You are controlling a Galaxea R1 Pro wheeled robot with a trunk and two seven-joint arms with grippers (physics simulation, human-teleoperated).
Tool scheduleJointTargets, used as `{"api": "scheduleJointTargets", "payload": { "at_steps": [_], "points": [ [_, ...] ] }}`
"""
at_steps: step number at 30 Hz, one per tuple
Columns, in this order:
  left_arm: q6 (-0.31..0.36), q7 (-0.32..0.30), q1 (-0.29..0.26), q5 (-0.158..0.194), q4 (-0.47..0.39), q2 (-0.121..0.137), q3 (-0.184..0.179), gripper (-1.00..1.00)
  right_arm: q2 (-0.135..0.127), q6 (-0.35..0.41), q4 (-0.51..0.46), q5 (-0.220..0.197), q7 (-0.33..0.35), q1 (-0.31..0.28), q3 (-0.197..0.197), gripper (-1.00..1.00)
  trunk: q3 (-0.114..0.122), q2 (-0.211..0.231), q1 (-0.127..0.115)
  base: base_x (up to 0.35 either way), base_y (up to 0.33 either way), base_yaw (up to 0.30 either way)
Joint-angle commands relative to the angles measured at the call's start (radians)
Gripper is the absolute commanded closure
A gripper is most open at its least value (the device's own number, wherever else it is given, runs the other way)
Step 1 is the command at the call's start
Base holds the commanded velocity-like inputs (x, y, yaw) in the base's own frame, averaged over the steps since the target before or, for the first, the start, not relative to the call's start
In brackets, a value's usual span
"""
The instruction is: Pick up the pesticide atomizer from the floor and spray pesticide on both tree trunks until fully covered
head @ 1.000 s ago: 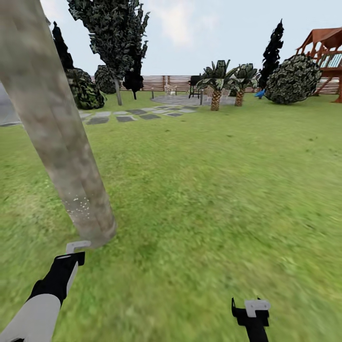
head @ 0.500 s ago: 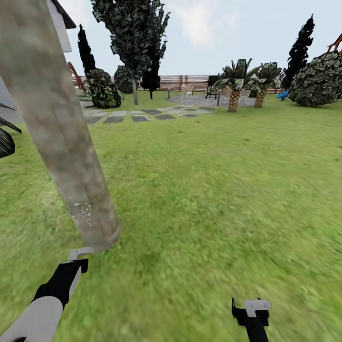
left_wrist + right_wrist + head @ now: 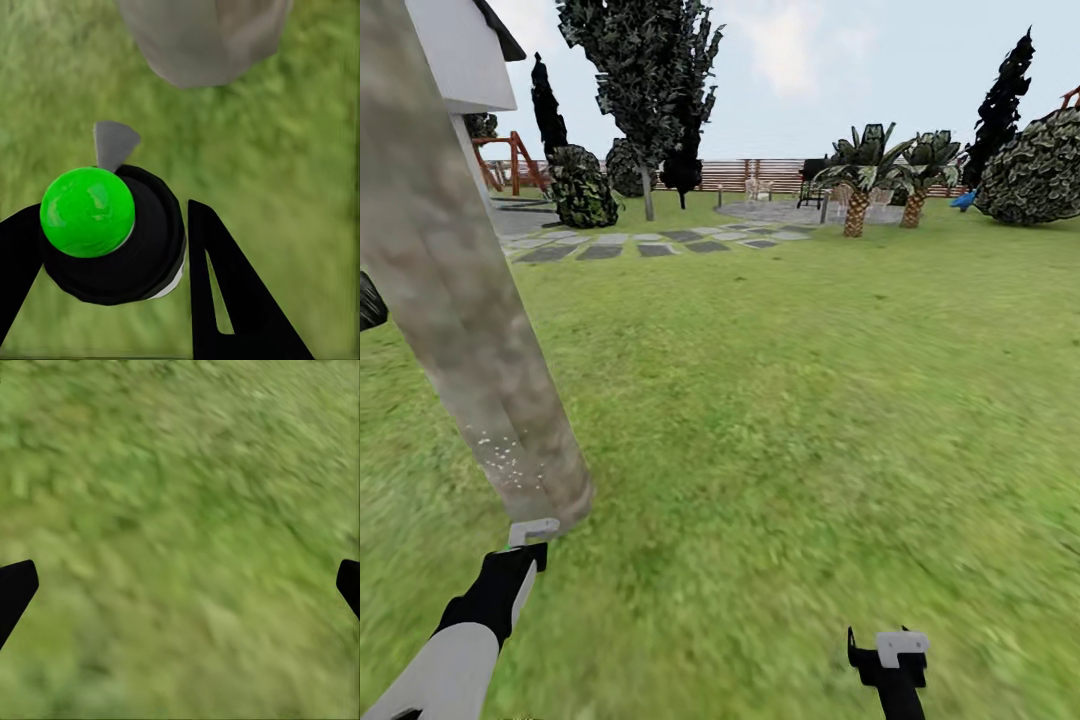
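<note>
1. Left hand (image 3: pixel 532 533): held low at the foot of the tree trunk (image 3: pixel 455 290), its pale tip just short of the bark. The left wrist view shows the fingers (image 3: pixel 240 300) closed around a black round-bodied object with a green ball on top and a grey tab pointing toward the trunk base (image 3: pixel 206 37). Judged to be the pesticide atomizer (image 3: pixel 112 240), though no red tip is visible, so this identification is tentative.
2. The aim at the trunk's base suggests the nozzle is kept close so that the spray lands on bark and not on grass.
3. Pesticide (image 3: pixel 505 455): fine white specks sit in a small patch low on the near trunk. The bark above the patch looks bare, so coverage appears far from complete.
4. Right hand (image 3: pixel 890 655): hangs low over open lawn (image 3: pixel 810 400), well apart from the trunk. In the right wrist view its two fingertips (image 3: pixel 15 589) stand wide apart at the frame edges with nothing but grass between them; it is spread and carries nothing, probably parked clear of the spraying arm.
5. Second tree (image 3: pixel 645 90): stands far off beyond the lawn, near the stepping slabs (image 3: pixel 600 245) and the slat fence (image 3: pixel 760 172). Whether its trunk bears any specks is too distant to tell.
6. Palms (image 3: pixel 870 170) and a rounded shrub (image 3: pixel 1040 170) are further off to the right; they are not spray targets.
</note>
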Motion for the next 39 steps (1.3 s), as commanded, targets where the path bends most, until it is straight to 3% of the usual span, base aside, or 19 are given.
{"api": "scheduleJointTargets", "payload": {
  "at_steps": [1, 14, 39],
  "points": [
    [0.005, 0.0, -0.001, -0.005, -0.001, -0.001, 0.002, 1.0, 0.0, -0.002, 0.001, 0.011, -0.005, -0.001, -0.005, -1.0, -0.001, 0.0, 0.0, 0.099, -0.261, 0.246],
    [0.006, 0.0, -0.001, -0.004, 0.0, 0.0, 0.002, 1.0, 0.0, -0.002, 0.001, 0.011, -0.005, -0.001, -0.005, -1.0, -0.001, 0.0, 0.0, 0.114, -0.261, 0.263],
    [0.006, 0.0, -0.001, -0.004, 0.0, 0.001, 0.002, 1.0, 0.0, -0.002, 0.001, 0.011, -0.005, -0.001, -0.005, -1.0, -0.001, 0.0, 0.0, 0.16, -0.261, 0.03]
  ]
}}
